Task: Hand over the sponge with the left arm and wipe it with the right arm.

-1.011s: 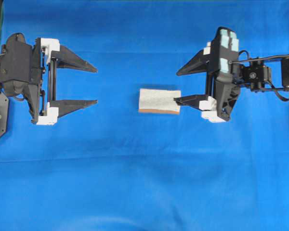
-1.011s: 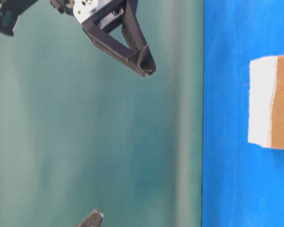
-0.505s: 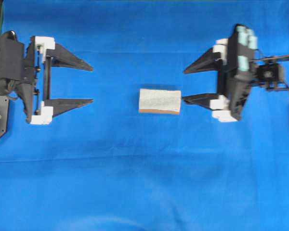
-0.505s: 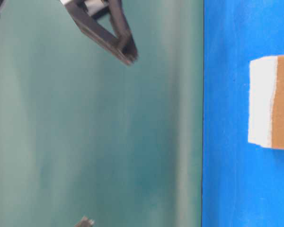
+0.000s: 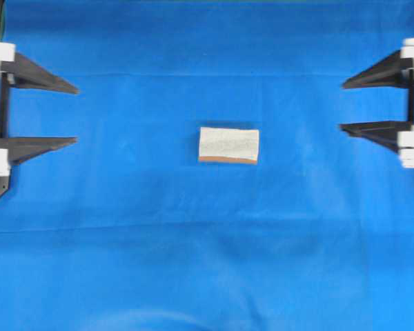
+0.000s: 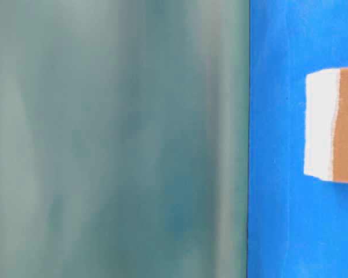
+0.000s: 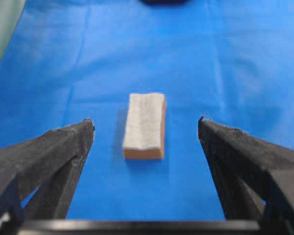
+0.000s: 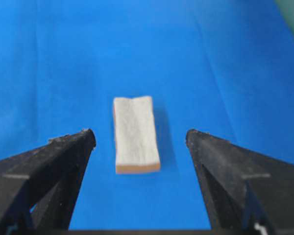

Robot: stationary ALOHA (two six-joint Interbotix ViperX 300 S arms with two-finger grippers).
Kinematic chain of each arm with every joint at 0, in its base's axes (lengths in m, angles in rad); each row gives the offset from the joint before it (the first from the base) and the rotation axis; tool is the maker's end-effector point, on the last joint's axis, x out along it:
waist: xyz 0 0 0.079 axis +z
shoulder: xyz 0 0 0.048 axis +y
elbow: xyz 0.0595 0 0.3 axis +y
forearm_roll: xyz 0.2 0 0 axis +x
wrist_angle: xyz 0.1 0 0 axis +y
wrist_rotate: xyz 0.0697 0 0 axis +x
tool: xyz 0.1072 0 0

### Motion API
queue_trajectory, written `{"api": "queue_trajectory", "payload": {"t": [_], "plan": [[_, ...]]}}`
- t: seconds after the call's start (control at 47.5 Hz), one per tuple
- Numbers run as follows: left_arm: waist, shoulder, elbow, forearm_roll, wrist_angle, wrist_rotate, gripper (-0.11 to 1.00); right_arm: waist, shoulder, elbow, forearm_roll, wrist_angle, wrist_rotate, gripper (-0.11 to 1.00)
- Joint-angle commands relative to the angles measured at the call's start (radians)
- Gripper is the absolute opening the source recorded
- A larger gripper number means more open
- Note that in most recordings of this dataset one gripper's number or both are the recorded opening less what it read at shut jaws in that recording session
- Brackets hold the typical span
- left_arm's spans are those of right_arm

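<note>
Sitting flat mid-counter: the small rectangular sponge (image 5: 228, 145), grey-white speckled scouring face up, thin orange-brown foam layer underneath, on the blue cloth-covered counter (image 5: 207, 262). Nothing touches it.

Left arm's black pointed two-finger claw (image 5: 72, 114) is at the left edge of the overhead view, jaws spread wide, holding nothing. Right arm's black claw (image 5: 343, 106) mirrors it at the right edge, also wide open and empty. Both are well apart from the sponge, tips pointing inward at it.

Why this layout works, my read:
- The sponge lies between the two arms, so either could reach it; the task gives the pickup to the left.
- In the left wrist view the sponge (image 7: 144, 125) sits centred between the two fingers (image 7: 63, 147), long axis running away from the camera. The jaws would close across its narrow width, an easy pinch.
- The right wrist view shows the same framing: sponge (image 8: 135, 133) centred between fingers (image 8: 63, 152), so the right is also lined up with it.
- The table-level view shows only the sponge's side (image 6: 330, 124), no claws in frame.

Sponge already let go, both arms drawing back from it. Foam is soft, so it would compress under grip.
</note>
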Motion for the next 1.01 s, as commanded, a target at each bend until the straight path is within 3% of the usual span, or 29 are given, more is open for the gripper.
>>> {"api": "queue_trajectory", "payload": {"t": [0.0, 0.232, 0.442, 0.737, 0.989], "plan": [[-0.002, -0.06, 0.021, -0.002, 0.025, -0.002, 0.92, 0.002, -0.075, 0.021, -0.002, 0.031, -0.002, 0.74], [0.0, -0.219, 0.146, -0.002, 0.048, -0.014, 0.92, 0.002, -0.244, 0.146, 0.003, 0.052, 0.006, 0.73], [0.0, -0.31, 0.225, -0.003, 0.051, -0.021, 0.92, 0.002, -0.278, 0.244, 0.025, 0.012, 0.014, 0.73], [0.0, -0.299, 0.25, -0.009, 0.064, -0.078, 0.92, 0.002, -0.278, 0.267, 0.044, -0.043, 0.014, 0.73], [0.0, -0.304, 0.247, -0.008, 0.071, -0.08, 0.92, 0.002, -0.276, 0.268, 0.044, -0.043, 0.014, 0.73]]}}
